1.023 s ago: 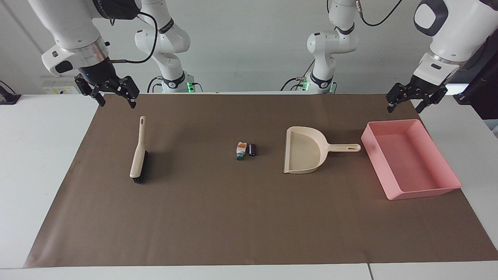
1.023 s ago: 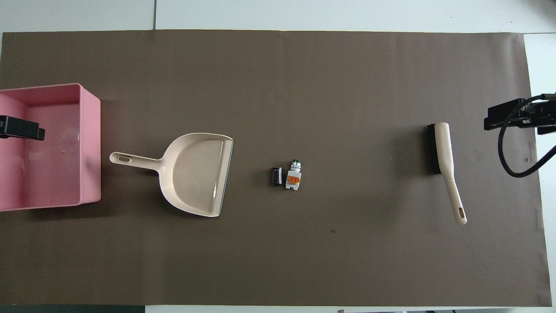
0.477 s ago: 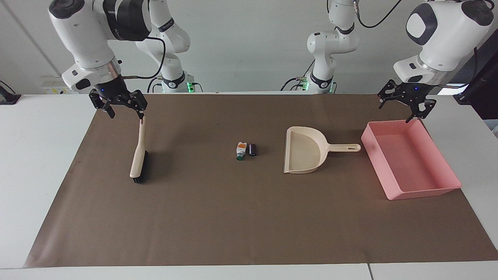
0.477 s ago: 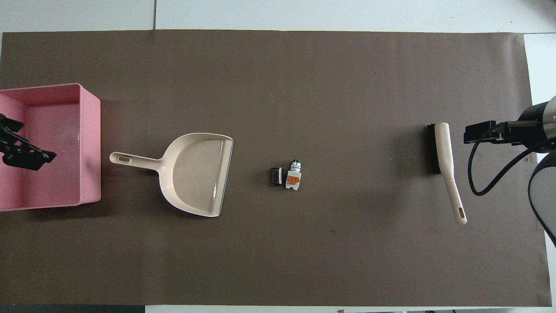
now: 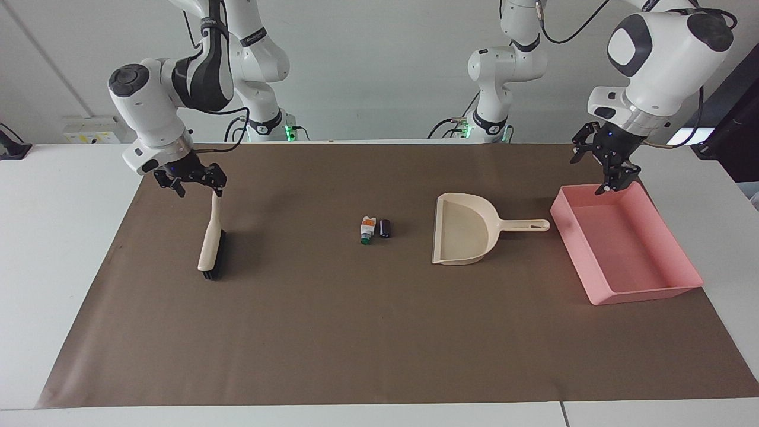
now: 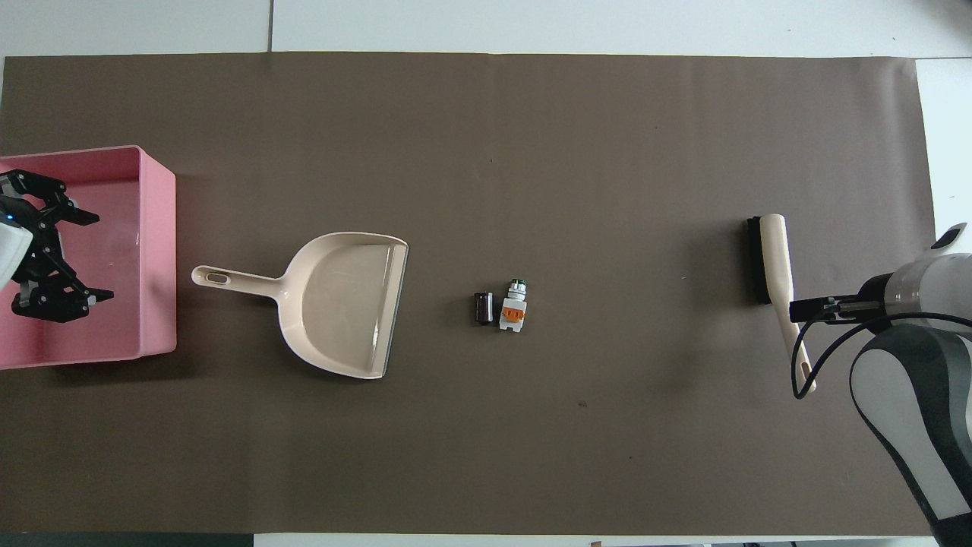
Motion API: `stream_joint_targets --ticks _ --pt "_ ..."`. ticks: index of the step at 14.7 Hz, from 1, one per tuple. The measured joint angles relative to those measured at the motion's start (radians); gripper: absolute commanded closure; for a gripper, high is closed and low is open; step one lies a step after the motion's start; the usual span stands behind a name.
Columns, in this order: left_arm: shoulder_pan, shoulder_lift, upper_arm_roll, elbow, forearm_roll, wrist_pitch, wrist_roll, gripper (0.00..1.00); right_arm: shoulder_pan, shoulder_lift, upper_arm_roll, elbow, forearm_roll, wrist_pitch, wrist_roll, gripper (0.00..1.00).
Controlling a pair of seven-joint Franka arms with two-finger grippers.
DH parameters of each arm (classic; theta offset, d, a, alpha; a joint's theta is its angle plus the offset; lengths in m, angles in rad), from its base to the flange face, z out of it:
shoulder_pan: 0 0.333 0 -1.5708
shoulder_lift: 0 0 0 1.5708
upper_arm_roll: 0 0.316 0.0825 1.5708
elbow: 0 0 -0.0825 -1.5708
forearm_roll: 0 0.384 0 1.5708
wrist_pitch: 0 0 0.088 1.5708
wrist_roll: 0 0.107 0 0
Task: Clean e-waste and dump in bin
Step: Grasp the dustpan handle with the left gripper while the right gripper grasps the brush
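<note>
As both arms descended from their raised start, the right gripper (image 5: 191,181) closed in over the brush (image 5: 211,240) handle, fingers spread and holding nothing, while the left gripper (image 5: 605,165), also spread and empty, dropped over the bin (image 5: 682,261) at the left arm's end of the table. That likely set up a grasp of the brush; sweeping had not begun. The e-waste (image 5: 375,229) lay untouched mid-table, between brush and dustpan (image 5: 468,236). No brand, label or writing could be read.
</note>
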Motion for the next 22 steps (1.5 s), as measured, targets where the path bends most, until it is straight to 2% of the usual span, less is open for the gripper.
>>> stream_joint_targets --ticks 4,8,10,13,14,15,16,18,19,22 --pt "-0.062 -0.005 -0.006 -0.101 0.000 0.055 0.083 0.01 -0.001 0.006 0.006 -0.097 0.000 0.067 -0.007 0.00" --pt "-0.095 -0.012 -0.007 -0.241 -0.001 0.227 0.166 0.03 -0.011 0.006 0.004 -0.131 0.000 0.098 -0.071 0.00" --pt "-0.133 -0.011 -0.009 -0.298 -0.002 0.309 0.204 0.03 -0.020 0.007 0.002 -0.143 0.000 0.101 -0.085 0.06" --pt "-0.163 -0.002 -0.011 -0.347 -0.002 0.363 0.206 0.08 -0.020 0.007 0.002 -0.146 0.000 0.102 -0.086 0.19" --pt "-0.163 0.005 -0.010 -0.352 -0.002 0.380 0.207 0.10 -0.020 0.007 0.002 -0.146 0.000 0.103 -0.086 0.25" --pt "-0.163 0.016 -0.010 -0.356 -0.002 0.407 0.207 0.10 -0.020 0.007 0.002 -0.146 0.000 0.103 -0.086 0.36" --pt "-0.163 0.032 -0.009 -0.359 -0.002 0.432 0.207 0.10 -0.020 0.007 0.003 -0.146 0.000 0.104 -0.086 0.60" --pt "-0.163 0.067 -0.007 -0.359 -0.002 0.458 0.196 0.09 -0.019 0.007 0.004 -0.146 0.000 0.104 -0.086 0.96" --pt "-0.163 0.082 -0.007 -0.359 -0.002 0.468 0.190 0.09 -0.019 0.007 0.004 -0.146 0.003 0.104 -0.086 1.00" --pt "-0.162 0.112 -0.006 -0.367 -0.002 0.510 0.173 0.08 -0.018 0.007 0.005 -0.146 0.040 0.104 -0.086 1.00"
